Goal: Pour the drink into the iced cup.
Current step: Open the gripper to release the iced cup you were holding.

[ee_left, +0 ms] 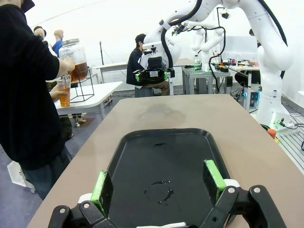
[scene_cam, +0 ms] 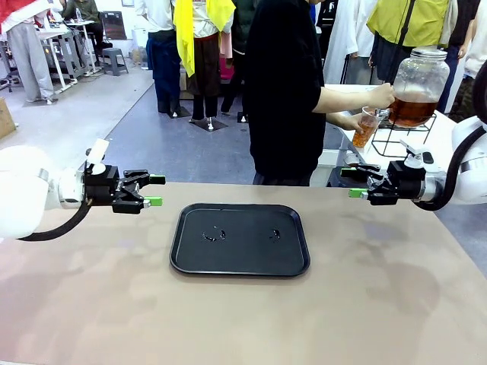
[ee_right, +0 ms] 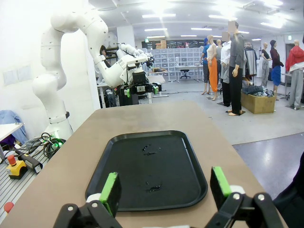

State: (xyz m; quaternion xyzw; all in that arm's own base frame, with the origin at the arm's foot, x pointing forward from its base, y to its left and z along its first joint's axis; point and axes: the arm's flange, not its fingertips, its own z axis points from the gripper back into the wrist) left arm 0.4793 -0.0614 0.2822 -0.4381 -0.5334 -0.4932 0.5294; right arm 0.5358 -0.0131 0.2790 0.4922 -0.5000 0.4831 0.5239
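At a white side table on the far right, a person in black holds a clear cup [scene_cam: 366,128] under the tap of a large glass jar [scene_cam: 418,85]. The amber-brown drink [scene_cam: 411,112] fills the jar's lower part, and some is in the cup. The jar [ee_left: 76,59] and cup [ee_left: 64,93] are also in the left wrist view. My left gripper [scene_cam: 156,190] hovers open at the table's left, facing the tray. My right gripper [scene_cam: 351,182] hovers open at the right. Both are far from the cup, with nothing between their fingers.
A black tray [scene_cam: 243,255] with a few wet marks lies in the middle of the brown table between the grippers. The jar stands on a black wire stand [scene_cam: 403,141]. The person's body [scene_cam: 283,91] stands at the table's far edge.
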